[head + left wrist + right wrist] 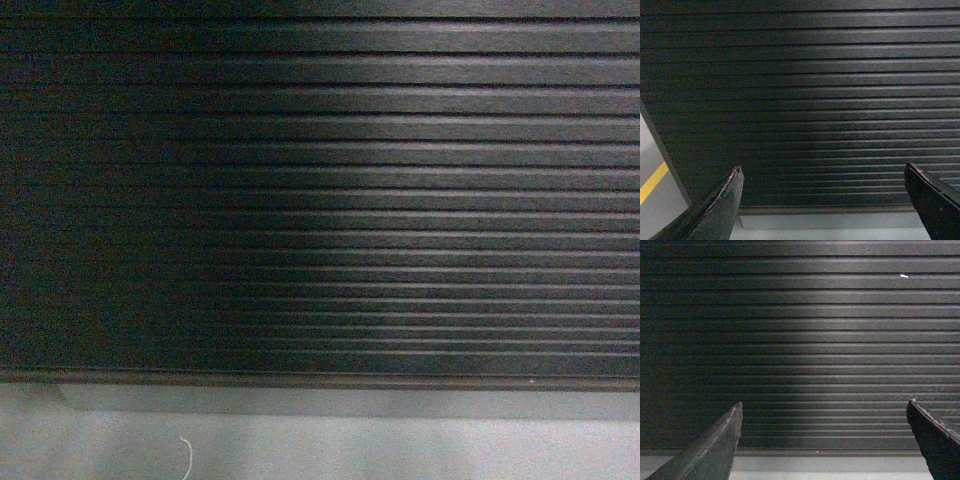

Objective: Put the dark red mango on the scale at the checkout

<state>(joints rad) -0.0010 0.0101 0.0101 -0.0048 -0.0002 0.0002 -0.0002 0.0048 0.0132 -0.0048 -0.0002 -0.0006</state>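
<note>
The checkout [320, 200] fills the head view as a black, horizontally slatted front standing on a grey plinth [320, 402]. Its top, the scale and the dark red mango are out of view. In the left wrist view my left gripper [822, 170] is open, with nothing between its two dark fingers, and it faces the slatted checkout [805, 100] front. My right gripper [824, 405] is likewise open and empty in the right wrist view, pointed at the same checkout [800, 340] slats. Neither gripper shows in the head view.
Grey floor [320, 450] lies below the plinth, with a thin white thread [187, 455] on it. In the left wrist view the counter's left corner edge [662, 150] shows, with grey floor and a yellow floor line [652, 182] beyond it.
</note>
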